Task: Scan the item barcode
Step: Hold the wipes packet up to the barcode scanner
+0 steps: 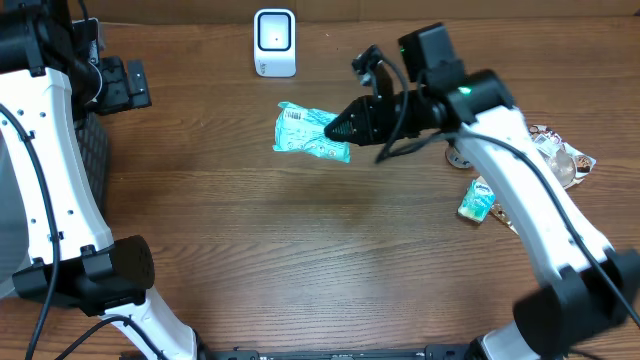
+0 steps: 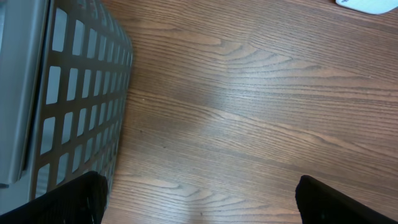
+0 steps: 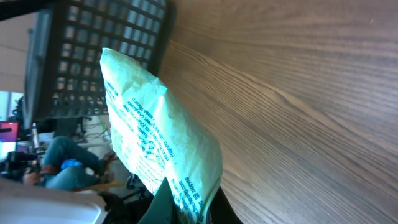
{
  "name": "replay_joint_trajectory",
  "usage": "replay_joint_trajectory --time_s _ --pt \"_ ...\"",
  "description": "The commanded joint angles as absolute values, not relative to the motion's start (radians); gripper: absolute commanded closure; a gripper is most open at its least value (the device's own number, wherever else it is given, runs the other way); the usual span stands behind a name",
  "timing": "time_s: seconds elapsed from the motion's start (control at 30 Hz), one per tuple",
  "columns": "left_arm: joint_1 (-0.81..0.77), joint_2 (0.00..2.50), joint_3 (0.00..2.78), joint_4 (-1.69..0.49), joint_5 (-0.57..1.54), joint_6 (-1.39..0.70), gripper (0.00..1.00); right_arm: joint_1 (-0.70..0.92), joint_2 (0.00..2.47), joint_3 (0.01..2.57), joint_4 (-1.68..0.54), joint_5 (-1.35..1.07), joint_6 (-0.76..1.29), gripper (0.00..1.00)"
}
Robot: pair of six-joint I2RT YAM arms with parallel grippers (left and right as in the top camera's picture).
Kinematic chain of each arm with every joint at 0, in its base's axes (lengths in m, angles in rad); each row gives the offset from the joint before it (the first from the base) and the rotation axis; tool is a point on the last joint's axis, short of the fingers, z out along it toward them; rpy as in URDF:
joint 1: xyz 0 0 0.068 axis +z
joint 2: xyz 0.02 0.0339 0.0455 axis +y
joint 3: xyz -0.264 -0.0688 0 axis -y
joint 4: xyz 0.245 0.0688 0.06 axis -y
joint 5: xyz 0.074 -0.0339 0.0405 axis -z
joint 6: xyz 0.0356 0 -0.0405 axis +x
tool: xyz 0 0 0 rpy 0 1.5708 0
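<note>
Seemingly mid-task, the right fingers clench the green packet above the table, short of the white scanner, the scan apparently not yet done, while the left fingers gape empty.

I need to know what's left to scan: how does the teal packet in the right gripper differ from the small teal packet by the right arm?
The held teal packet is clamped at one end by the right gripper, near the white scanner; the small teal packet lies untouched on the table. The held teal packet also looks clearly bigger than the small teal packet. Both are teal, printed wrappers.
</note>
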State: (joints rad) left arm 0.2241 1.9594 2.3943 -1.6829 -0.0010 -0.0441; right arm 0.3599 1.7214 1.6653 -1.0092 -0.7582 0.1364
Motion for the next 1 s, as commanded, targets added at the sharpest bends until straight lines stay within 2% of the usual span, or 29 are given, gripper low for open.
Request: replay_joint_trajectory --time_s 0.0,0.3,0.57,0.73,0.87,0.97 --pt "0.222 1.956 2.396 -1.682 0.000 -0.025 0.00 0.360 1.642 1.686 -1.021 -0.733 0.121 0.96" --pt "0.222 1.956 2.396 -1.682 -0.001 -0.025 0.00 0.360 1.584 1.686 -1.074 -0.730 0.141 0.96" --pt "0.222 1.956 2.396 -1.682 0.000 -0.025 0.00 0.364 1.587 1.744 -1.110 -0.538 0.267 0.96" --pt "0.222 1.956 2.396 -1.682 0.000 -0.025 0.01 0.405 1.672 1.996 -1.255 -0.338 0.265 0.96" --pt "0.222 1.956 2.396 -1.682 -0.001 -0.025 0.00 0.461 1.833 2.298 -1.398 -0.174 0.227 0.96" --pt "0.222 1.956 2.396 -1.682 0.000 -0.025 0.00 0.501 1.930 2.437 -1.426 -0.037 0.192 0.96"
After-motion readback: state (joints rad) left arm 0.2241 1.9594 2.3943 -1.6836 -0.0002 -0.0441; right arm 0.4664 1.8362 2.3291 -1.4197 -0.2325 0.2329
